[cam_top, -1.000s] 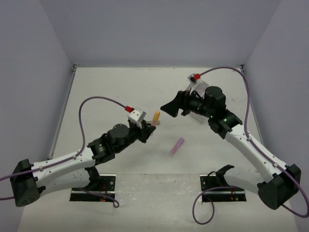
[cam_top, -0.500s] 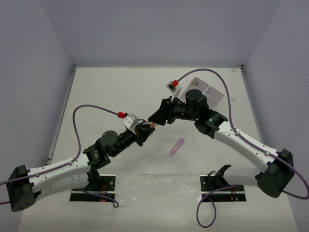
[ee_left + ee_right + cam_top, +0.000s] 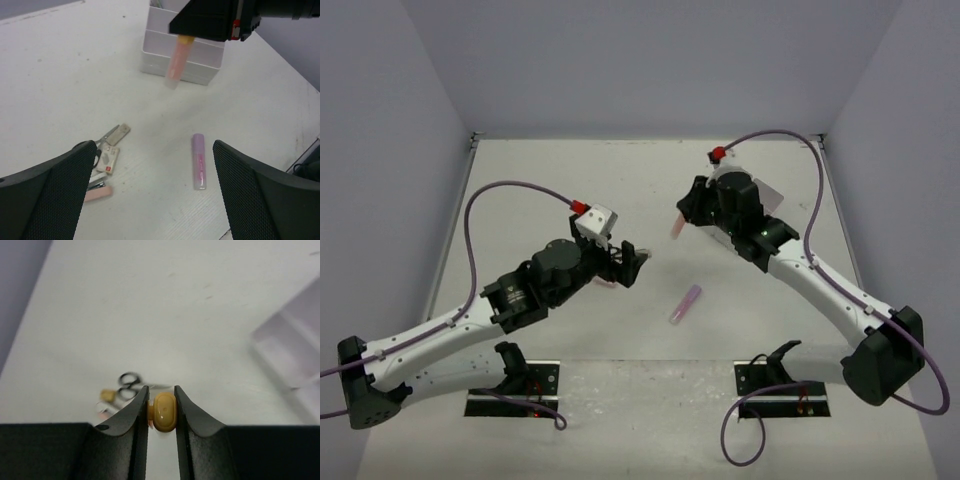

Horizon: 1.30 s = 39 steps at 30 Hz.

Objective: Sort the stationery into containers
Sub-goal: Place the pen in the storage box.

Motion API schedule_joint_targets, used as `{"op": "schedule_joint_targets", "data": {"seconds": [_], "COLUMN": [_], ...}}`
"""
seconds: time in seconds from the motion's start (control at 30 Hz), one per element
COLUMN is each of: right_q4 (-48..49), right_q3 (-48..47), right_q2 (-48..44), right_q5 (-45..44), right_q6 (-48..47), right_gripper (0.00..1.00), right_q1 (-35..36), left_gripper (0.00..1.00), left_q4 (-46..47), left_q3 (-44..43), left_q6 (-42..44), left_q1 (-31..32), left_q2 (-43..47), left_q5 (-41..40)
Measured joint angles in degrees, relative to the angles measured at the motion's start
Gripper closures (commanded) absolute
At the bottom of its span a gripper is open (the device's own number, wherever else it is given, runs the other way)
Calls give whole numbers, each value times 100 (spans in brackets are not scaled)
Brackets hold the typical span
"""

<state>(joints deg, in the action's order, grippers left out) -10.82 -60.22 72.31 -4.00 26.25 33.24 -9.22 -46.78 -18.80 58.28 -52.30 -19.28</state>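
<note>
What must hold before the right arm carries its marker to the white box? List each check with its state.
1. Right gripper shut on the pink marker at its orange cap: ok.
2. Marker hanging off the table: ok.
3. Left gripper open, empty, apart from marker: ok.
4. Marker above the white box: not ok, short of it.
5. Room inside the box: cannot tell.

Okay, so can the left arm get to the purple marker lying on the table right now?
Probably yes. The left gripper is open and empty, and the purple marker lies alone on the table just ahead of it. The right gripper, shut on the pink marker, is off by the white box.
</note>
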Motion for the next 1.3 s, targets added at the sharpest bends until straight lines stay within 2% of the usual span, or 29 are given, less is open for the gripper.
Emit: {"op": "schedule_joint_targets", "data": {"seconds": [0.13, 0.3, 0.43, 0.53, 0.77, 0.87, 0.9, 0.97, 1.0, 1.03, 1.2, 1.3], "right_q4": [202, 801, 1317, 1453, 1779, 1937, 1969, 1992, 1987, 1970, 1703, 1458], "right_q3": [-164, -794, -949, -966, -968, -968, -968, -968, -968, -968, -1000, -1044], "right_q2": [184, 1077, 1754, 2099, 2203, 2274, 2311, 2424, 2481, 2538, 2588, 2458], "right_q5": [-1827, -2862, -3273, -3383, -3370, -3340, -3323, -3267, -3257, -3242, -3143, -3059], "right_q6": [-602, -1273, -1748, -1969, -2125, -2164, -2176, -2182, -2180, -2180, -2075, -1997], "right_gripper": [100, 100, 100, 100, 98, 86, 85, 69, 56, 47, 30, 25], "right_q1": [-359, -673, -880, -897, -888, -888, -888, -888, -888, -888, -877, -836], "left_gripper": [0, 0, 0, 0, 0, 0, 0, 0, 0, 0, 0, 0], "left_q4": [-1480, -2214, -2316, -2317, -2186, -2172, -2174, -2174, -2176, -2175, -2173, -2194], "left_q3": [-971, -527, 204, 401, 435, 441, 443, 448, 450, 450, 450, 383], "left_q6": [-145, 27, 132, 196, 208, 211, 211, 211, 211, 210, 208, 126], "left_q1": [-2, 0, -2, -2, -2, -2, -2, -2, -2, -2, -2, -2], "left_q2": [109, 890, 1764, 2272, 2549, 2412, 2349, 2239, 2202, 2179, 2163, 2026], "left_q5": [-342, -514, -562, -556, -563, -556, -550, -541, -542, -543, -560, -570]}}
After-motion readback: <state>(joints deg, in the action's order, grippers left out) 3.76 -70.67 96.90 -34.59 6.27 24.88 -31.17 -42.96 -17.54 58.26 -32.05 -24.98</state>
